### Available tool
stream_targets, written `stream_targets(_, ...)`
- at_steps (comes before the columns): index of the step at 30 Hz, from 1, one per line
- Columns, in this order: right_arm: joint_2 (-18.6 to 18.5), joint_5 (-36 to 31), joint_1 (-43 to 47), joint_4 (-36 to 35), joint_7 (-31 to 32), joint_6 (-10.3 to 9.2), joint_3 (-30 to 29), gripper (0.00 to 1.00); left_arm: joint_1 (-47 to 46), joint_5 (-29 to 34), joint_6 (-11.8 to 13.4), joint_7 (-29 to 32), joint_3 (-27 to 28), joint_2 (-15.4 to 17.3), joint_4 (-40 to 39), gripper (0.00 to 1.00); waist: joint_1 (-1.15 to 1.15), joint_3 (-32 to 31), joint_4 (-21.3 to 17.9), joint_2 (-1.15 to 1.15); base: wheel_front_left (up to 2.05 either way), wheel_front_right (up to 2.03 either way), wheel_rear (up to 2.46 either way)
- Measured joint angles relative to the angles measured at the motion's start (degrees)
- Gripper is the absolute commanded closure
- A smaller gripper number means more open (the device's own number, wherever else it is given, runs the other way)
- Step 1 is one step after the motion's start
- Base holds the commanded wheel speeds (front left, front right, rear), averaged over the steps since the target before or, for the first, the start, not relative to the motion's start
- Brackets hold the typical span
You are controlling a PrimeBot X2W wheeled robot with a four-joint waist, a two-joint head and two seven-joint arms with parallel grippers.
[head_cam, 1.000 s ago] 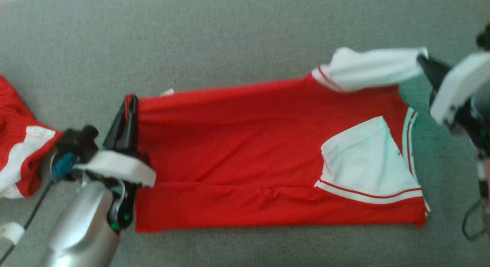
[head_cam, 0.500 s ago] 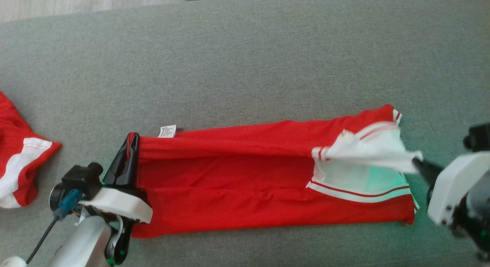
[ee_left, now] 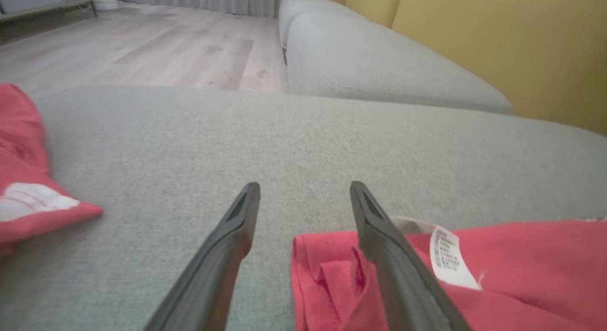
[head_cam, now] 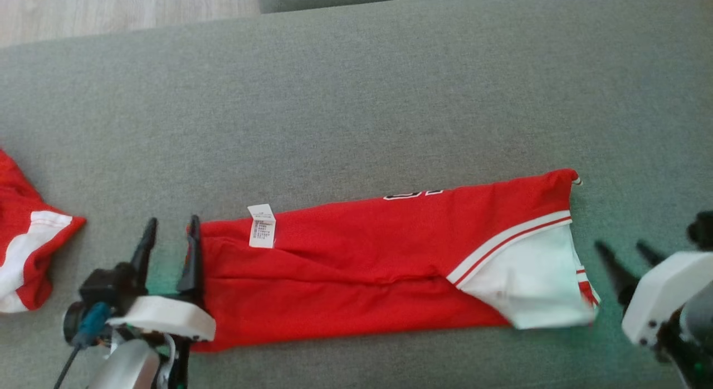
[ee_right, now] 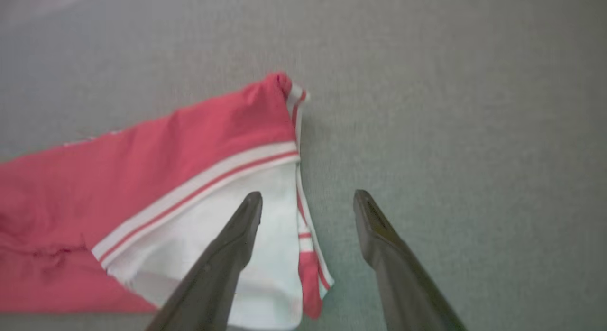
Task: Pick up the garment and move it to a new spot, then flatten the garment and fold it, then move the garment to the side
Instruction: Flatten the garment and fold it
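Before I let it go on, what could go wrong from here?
One finger of the left gripper sits right at the end of the garment; pulling away could drag the fold open.
The white sleeve lies uneven; the next fold may skew.
A second garment lies left; moving this one there might tangle them.

Left of the left gripper [head_cam: 172,220], another red cloth [head_cam: 28,255] is cut off; the label [head_cam: 262,226] nearby has unreadable print.
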Motion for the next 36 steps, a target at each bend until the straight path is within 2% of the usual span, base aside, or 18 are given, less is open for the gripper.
stream_targets(7, 1.2, -0.7, -3.5, 5.9, -12.0, 0.0, -0.8, 0.0, 2.3, 2.6, 1.6, 0.0, 6.3, -2.2, -6.5, 0.0, 0.0, -1.5, 1.1, 0.0, 0.0, 0.0, 0.0)
stream_targets(12, 1.4, -0.8, -4.2, 13.3, -16.3, 0.0, -0.7, 0.0, 3.7, 4.3, 1.5, 0.0, 8.0, -3.7, -6.9, 0.0, 0.0, -2.5, 1.8, 0.0, 0.0, 0.0, 0.0)
stream_targets(18, 1.5, -0.7, -6.2, 22.4, -17.4, 0.0, 0.5, 0.0, 3.8, 5.6, 0.6, 0.0, 8.6, -5.0, -6.5, 0.0, 0.0, -3.1, 2.3, 0.0, 0.0, 0.0, 0.0)
stream_targets(25, 1.5, -1.8, -9.0, 29.8, -17.2, 0.0, 2.0, 0.0, 3.8, 6.2, 0.0, 0.0, 9.1, -5.4, -5.3, 0.0, 0.0, -3.2, 3.1, 0.0, 0.0, 0.0, 0.0)
stream_targets(31, 1.4, -3.1, -10.6, 32.3, -15.7, 0.0, 2.9, 0.0, 3.8, 6.6, -0.3, 0.0, 9.3, -5.8, -5.0, 0.0, 0.0, -3.2, 3.6, 0.0, 0.0, 0.0, 0.0)
stream_targets(32, 1.4, -2.8, -11.0, 32.6, -15.5, 0.0, 3.1, 0.02, 3.8, 6.6, -0.3, 0.0, 9.4, -5.9, -4.9, 0.0, 0.0, -3.1, 3.6, 0.0, 0.0, 0.0, 0.0)
stream_targets(33, 1.4, -2.6, -11.3, 32.8, -15.3, 0.0, 3.2, 0.41, 3.8, 6.6, -0.3, 0.0, 9.4, -5.9, -4.9, 0.0, 0.0, -3.1, 3.6, 0.0, 0.0, 0.0, 0.0)
stream_targets(34, 1.4, -2.6, -11.6, 32.9, -15.3, 0.0, 3.3, 1.0, 3.8, 6.6, -0.4, 0.0, 9.5, -6.0, -4.9, 0.0, 0.0, -3.0, 3.6, 0.0, 0.0, 0.0, 0.0)
stream_targets(36, 1.3, -2.6, -12.2, 33.1, -15.3, 0.0, 3.8, 1.0, 3.8, 6.6, -0.5, 0.0, 9.7, -6.0, -4.8, 0.0, 0.0, -2.8, 3.5, 0.0, 0.0, 0.0, 0.0)
